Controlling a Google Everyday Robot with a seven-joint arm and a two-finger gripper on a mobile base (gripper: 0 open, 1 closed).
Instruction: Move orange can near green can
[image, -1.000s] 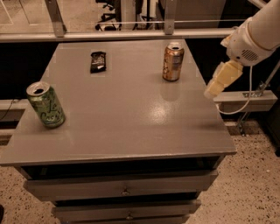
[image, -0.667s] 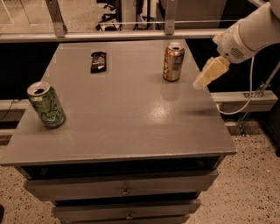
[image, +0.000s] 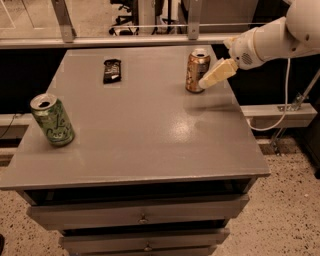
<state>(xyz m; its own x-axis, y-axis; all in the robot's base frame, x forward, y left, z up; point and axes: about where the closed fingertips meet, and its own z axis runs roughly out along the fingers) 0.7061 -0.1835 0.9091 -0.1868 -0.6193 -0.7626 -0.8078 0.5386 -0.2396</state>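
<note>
The orange can (image: 197, 69) stands upright at the back right of the grey table (image: 140, 130). The green can (image: 52, 120) stands near the table's left edge, upright, far from the orange can. My gripper (image: 206, 82) reaches in from the right on a white arm, and its pale tip is right beside the orange can's lower right side, in front of it.
A small black snack wrapper (image: 112, 70) lies at the back left of the table. Drawers (image: 140, 217) sit under the table's front edge. A rail and glass partition (image: 125, 40) run behind the table. A white cable (image: 285, 95) hangs to the right.
My gripper has moved left from beyond the table's right edge to the orange can's side. Both cans and the wrapper have stayed in place.
</note>
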